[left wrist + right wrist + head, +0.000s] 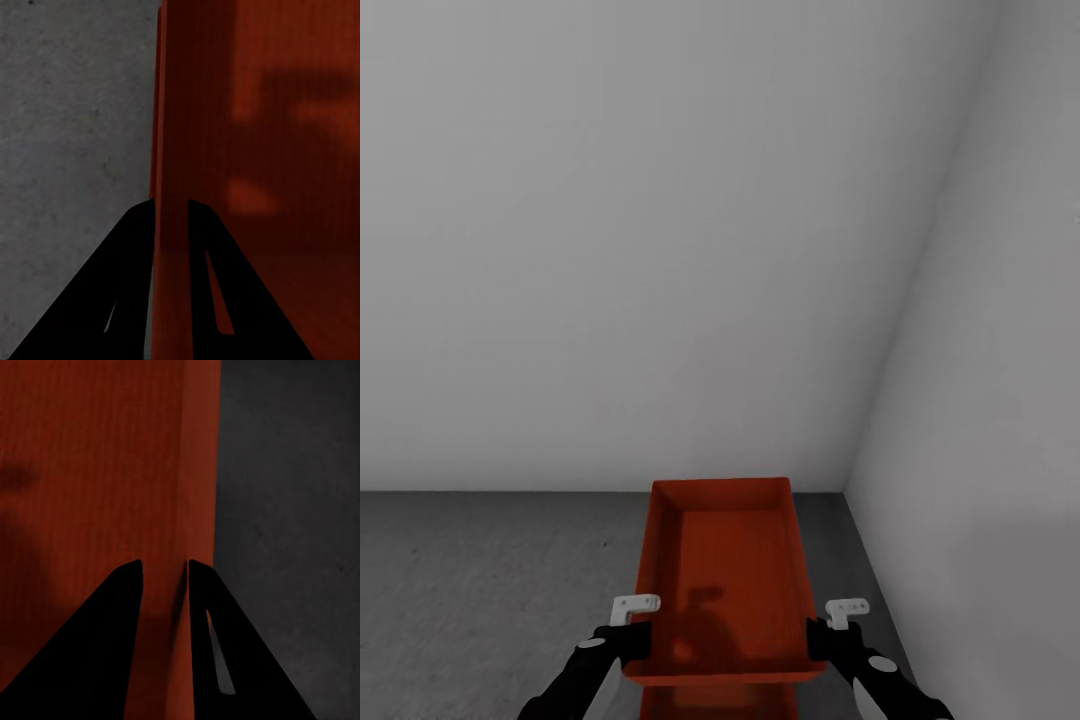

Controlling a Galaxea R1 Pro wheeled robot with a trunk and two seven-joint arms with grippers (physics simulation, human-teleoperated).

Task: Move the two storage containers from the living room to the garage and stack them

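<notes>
Head view: an orange-red bin (722, 570), open-topped and rectangular with thin plain walls and a flat smooth bottom, sits in the corner where two plain white walls (660, 250) meet, over the dark grey floor (480, 600). The floor is rough, speckled concrete. A second orange-red bin (720, 702) shows as a strip directly under the near edge of the first, so the upper one appears stacked on or held just above it; which of the two cannot be told. A soft shadow falls across the upper bin's bottom. No label, brand or writing is visible on either bin, the walls or the floor. The left gripper (628, 632) comes in from the lower left, black forearm angled inward, small white bracket above the wrist, and meets the bin's left long wall near its near end. The right gripper (822, 634) mirrors it on the right long wall. Left wrist view: two black tapered fingers (120, 285) straddle the thin red wall, one inside the bin, one outside over the concrete, clamped on the wall. Right wrist view: the black fingers (112, 637) likewise straddle the opposite wall, with a gap seen between it and the inner finger.
</notes>
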